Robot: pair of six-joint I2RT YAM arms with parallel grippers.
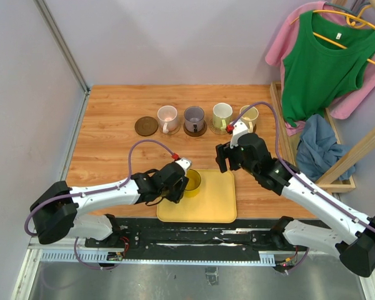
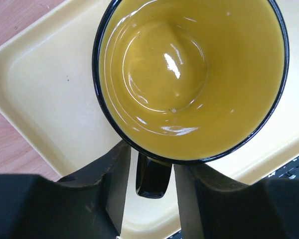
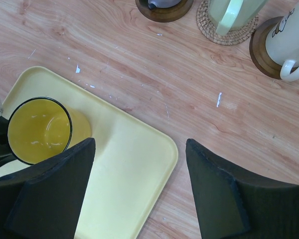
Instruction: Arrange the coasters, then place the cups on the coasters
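We judge the step in hand to be taking the yellow mug [image 2: 189,74] off the yellow tray [image 2: 45,99], where it stands upright near the middle of the tray's far side. The left gripper [image 2: 152,167] straddles the mug's black handle [image 2: 153,179]. A thin strip of tray shows on each side of the handle, so the jaws are narrow but not clamped.

To do it well, we would close squarely on the handle and lift straight up so the base clears the tray's lip. We would then carry the mug to the empty dark brown coaster [image 1: 146,126] at the left end of the row and set it down clear of the pink mug [image 1: 167,119] just beside it. The right gripper [image 3: 139,144] hangs wide and empty above the tray's right part and should stay out of that path.

The left wrist view cuts off the mug's far rim and hides its base. From above we cannot make out what lies under the pink mug. The right wrist view crops the purple-grey mug [image 1: 194,119].
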